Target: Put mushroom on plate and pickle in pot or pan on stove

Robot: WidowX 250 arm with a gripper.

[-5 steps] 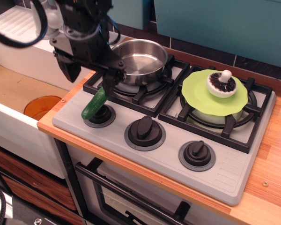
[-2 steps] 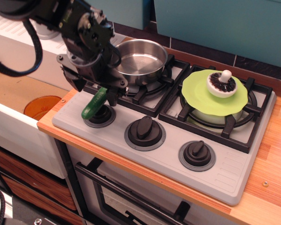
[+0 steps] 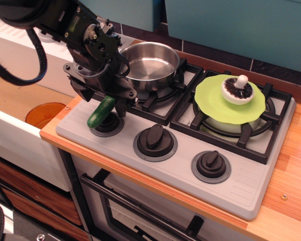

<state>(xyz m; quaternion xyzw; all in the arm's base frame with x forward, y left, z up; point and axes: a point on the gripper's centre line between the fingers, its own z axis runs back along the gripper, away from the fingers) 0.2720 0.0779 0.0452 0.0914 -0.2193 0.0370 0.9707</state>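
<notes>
The dark-green pickle lies tilted across the left knob of the grey stove. My gripper is low over it, jaws apart, one finger on each side of the pickle's upper end. I cannot tell whether the fingers touch it. The steel pan stands empty on the left burner, just behind the gripper. The mushroom rests gills-up on the lime-green plate over the right burner.
An orange disc lies in the sink to the left of the stove. Two more black knobs sit along the stove's front. The wooden counter runs to the right; a teal wall stands behind.
My gripper has come down and a little to the right, so its fingers now straddle the pickle's upper end. The pickle, pan, plate and mushroom have not moved.
</notes>
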